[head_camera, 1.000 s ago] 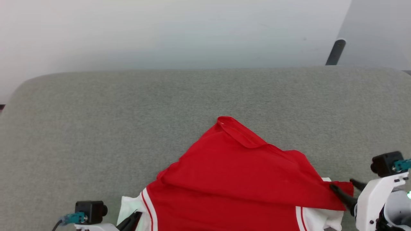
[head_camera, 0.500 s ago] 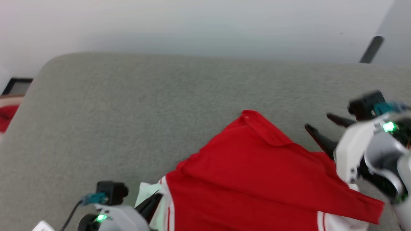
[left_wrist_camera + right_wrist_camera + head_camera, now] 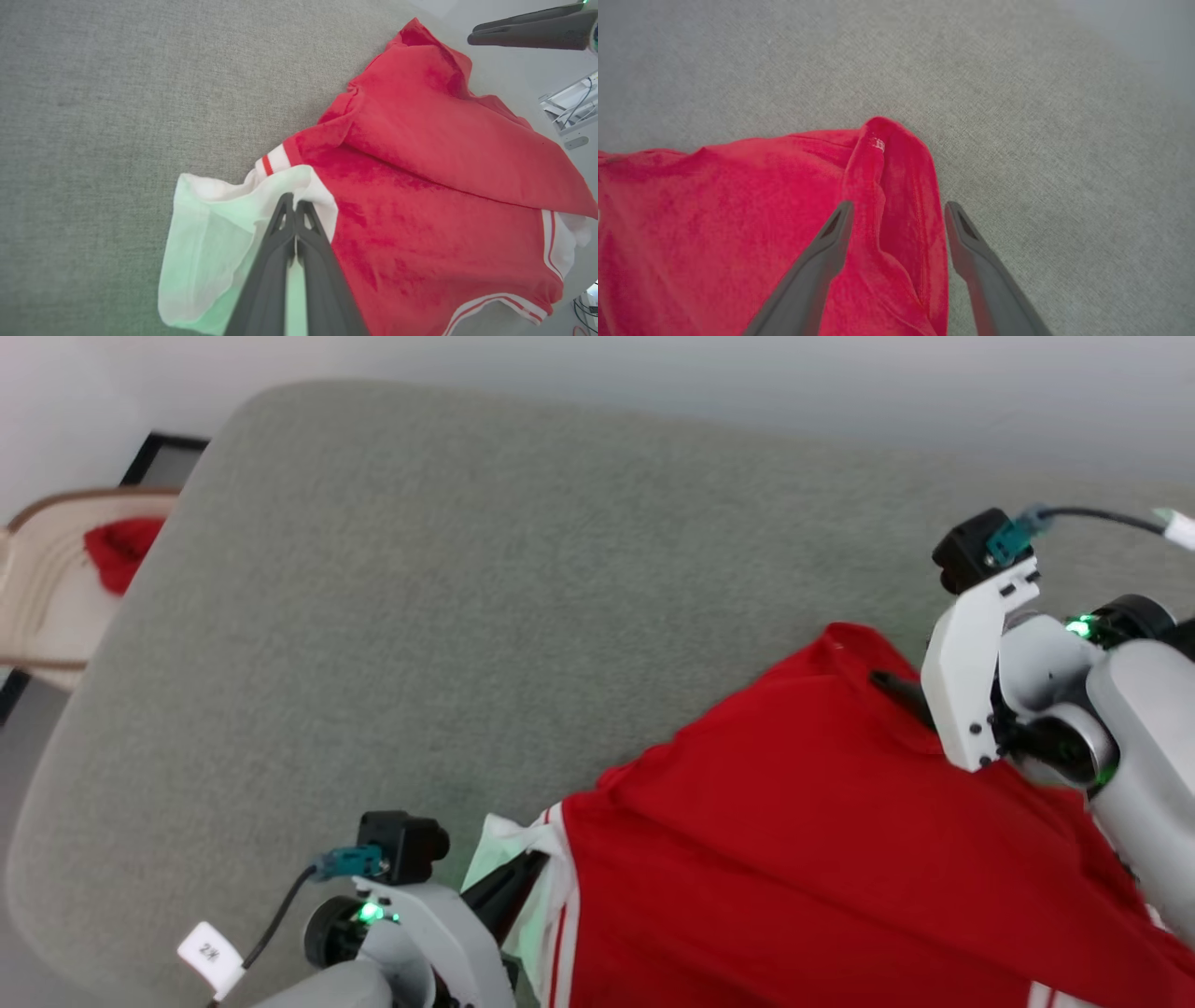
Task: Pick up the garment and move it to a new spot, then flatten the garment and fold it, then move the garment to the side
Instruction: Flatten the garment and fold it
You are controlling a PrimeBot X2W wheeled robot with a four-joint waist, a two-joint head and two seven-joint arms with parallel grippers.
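The garment [image 3: 794, 840], a red T-shirt with white sleeves, lies crumpled on the grey cushion at the lower right of the head view. My left gripper [image 3: 523, 882] is shut on its white sleeve [image 3: 219, 219], pinching the cloth near the striped seam, as the left wrist view [image 3: 294, 205] shows. My right gripper [image 3: 887, 686] is open over the garment's far red corner. In the right wrist view [image 3: 899, 207] its two fingers straddle the raised fold [image 3: 896, 177] there with nothing pinched between them.
The wide grey upholstered surface [image 3: 467, 569] stretches to the left and far side, with its rounded edge at the left. Beyond that edge stands a beige basket [image 3: 47, 579] with a small red cloth lump [image 3: 121, 546] in it. A pale wall lies behind.
The head camera has swung, so the whole picture shifted. My right gripper left the garment's right edge and moved to its far corner, staying open. The left gripper still pinches the sleeve.
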